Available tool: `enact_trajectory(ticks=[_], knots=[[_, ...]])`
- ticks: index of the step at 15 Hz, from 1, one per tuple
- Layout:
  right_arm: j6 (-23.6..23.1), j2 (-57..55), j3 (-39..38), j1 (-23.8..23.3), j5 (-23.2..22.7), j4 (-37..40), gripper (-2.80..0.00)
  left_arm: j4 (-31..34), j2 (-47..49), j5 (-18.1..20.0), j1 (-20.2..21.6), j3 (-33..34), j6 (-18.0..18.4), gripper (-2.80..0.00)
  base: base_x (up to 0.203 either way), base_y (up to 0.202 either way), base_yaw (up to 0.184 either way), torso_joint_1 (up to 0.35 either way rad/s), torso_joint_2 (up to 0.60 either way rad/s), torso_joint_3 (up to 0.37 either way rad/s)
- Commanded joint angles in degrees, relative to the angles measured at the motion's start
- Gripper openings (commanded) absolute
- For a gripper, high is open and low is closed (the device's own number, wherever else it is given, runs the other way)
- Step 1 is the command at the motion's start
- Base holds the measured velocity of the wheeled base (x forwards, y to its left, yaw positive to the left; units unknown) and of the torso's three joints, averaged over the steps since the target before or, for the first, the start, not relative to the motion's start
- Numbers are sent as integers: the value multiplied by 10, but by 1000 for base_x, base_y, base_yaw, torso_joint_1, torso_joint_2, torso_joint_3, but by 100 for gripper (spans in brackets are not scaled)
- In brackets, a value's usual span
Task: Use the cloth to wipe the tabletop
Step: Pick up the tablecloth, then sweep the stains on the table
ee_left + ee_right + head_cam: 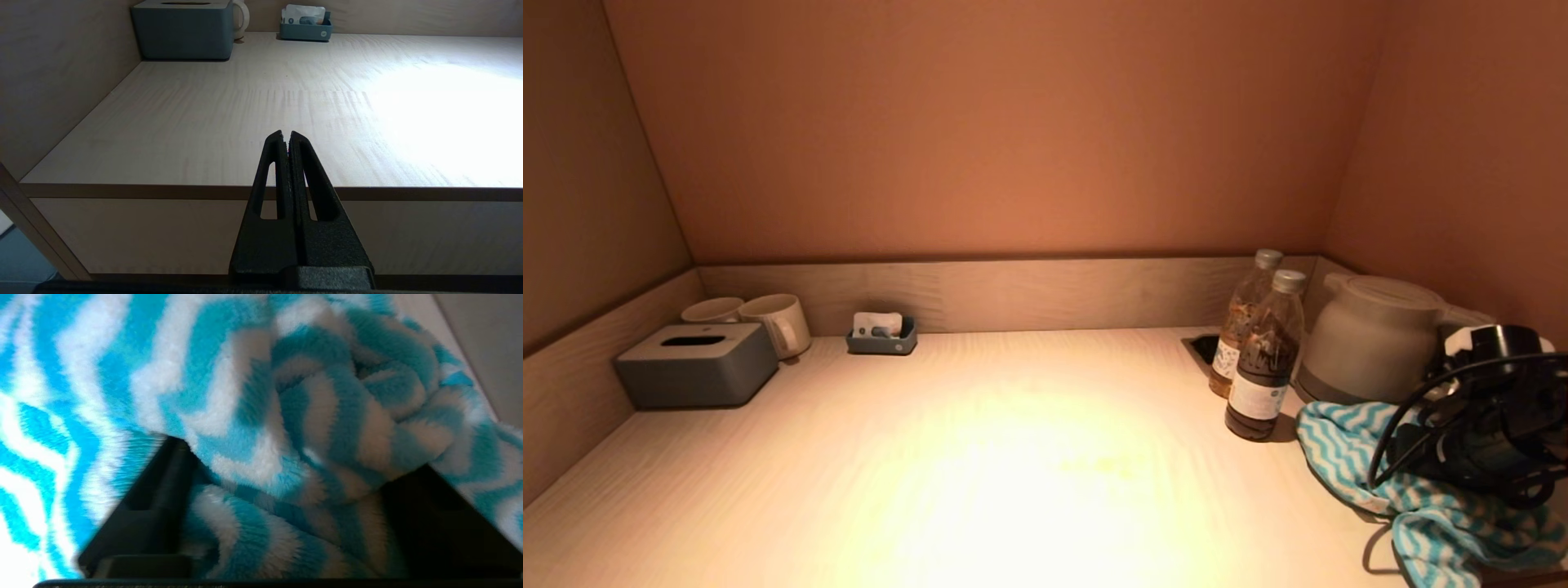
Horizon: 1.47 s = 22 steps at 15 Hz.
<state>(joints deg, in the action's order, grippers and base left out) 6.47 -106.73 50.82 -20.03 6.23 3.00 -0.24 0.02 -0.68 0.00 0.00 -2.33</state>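
The cloth (1347, 445) is fluffy, with turquoise and white zigzag stripes. It lies bunched at the right front of the tabletop (980, 457). My right gripper (1474, 457) is down on the cloth. In the right wrist view the cloth (253, 388) fills the picture, and the right gripper (294, 457) has its fingers wide apart with a bunched fold between them. My left gripper (286, 136) is shut and empty. It hangs in front of the table's front edge (122, 191), on the left side, and does not show in the head view.
Two bottles (1262, 359) and a white kettle (1372, 339) stand right behind the cloth. A grey tissue box (698, 365), two mugs (768, 320) and a small grey tray (882, 336) stand at the back left. Walls close in on three sides.
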Motion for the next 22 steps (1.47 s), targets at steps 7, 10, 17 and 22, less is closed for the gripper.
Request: enact_trajectory(ticks=[7, 10, 17, 22], knots=[[-4, 176, -32, 6, -14, 15, -280, 0, 0, 0, 0, 0, 0, -280, 0, 0, 0, 0, 0, 0], [-6, 260, -30, 20, -21, 37, -280, 0, 0, 0, 0, 0, 0, -280, 0, 0, 0, 0, 0, 0], [-34, 488, -19, 108, -111, 111, -280, 0, 0, 0, 0, 0, 0, -280, 0, 0, 0, 0, 0, 0], [-34, 492, 15, 328, -114, 125, -280, 0, 0, 0, 0, 0, 0, -280, 0, 0, 0, 0, 0, 0]])
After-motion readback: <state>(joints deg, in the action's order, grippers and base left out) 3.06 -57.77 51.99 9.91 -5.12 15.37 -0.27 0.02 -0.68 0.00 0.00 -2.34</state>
